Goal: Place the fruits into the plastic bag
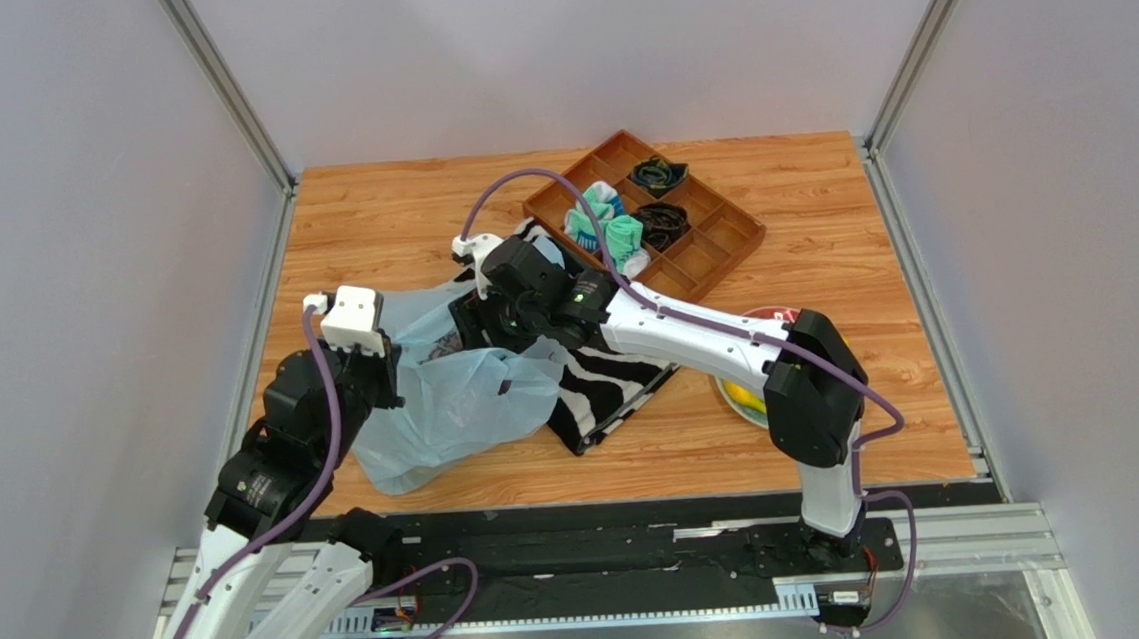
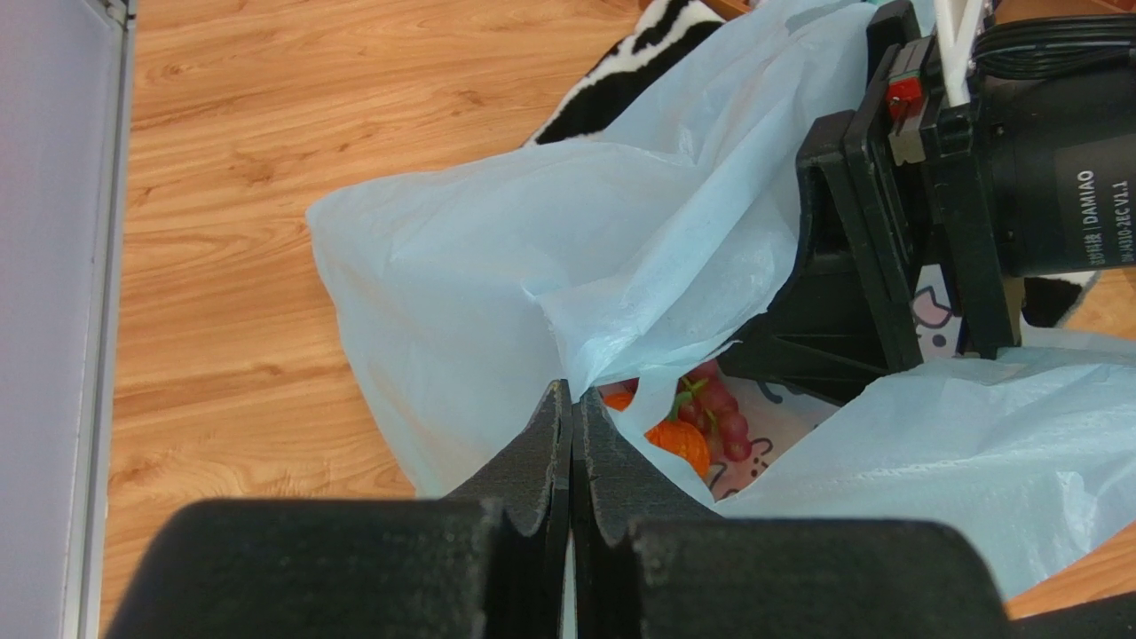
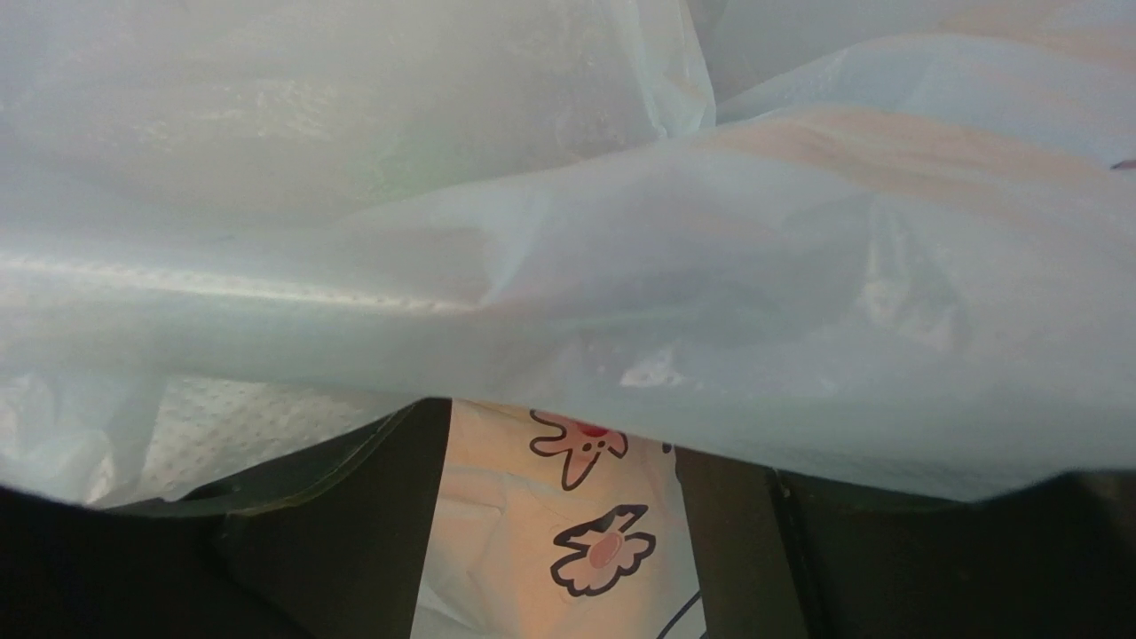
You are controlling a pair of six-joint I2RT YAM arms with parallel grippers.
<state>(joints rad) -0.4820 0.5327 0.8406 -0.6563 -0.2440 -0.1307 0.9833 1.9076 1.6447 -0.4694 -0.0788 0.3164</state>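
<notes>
As read from the left in the overhead view, found left gripper (image 1: 384, 375) pinched flat on the rim of the large, crinkly, translucent light-blue plastic bag (image 1: 453, 396), close to the left edge of the wooden table (image 1: 374, 228). Noted bag's long axis diagonal, near-left to far-right, mouth facing the right arm. Logged bare wood beyond the bag and along the left rail, and little margin at the near edge. Found right gripper (image 1: 483, 326) set inside the mouth, jaws spread wide with nothing between them, fingertips lost under film in the wrist view. Saw red-purple grape bunch (image 2: 714, 406) and orange piece (image 2: 678, 447) inside the bag, both partly covered. Noted black-and-white zebra-striped cloth (image 1: 611, 392) under the bag and brown compartment tray (image 1: 699, 251) far, right of centre. Could not make out the yellow item (image 1: 749, 400) on the plate (image 1: 723, 393), mostly hidden beneath the right elbow.
</notes>
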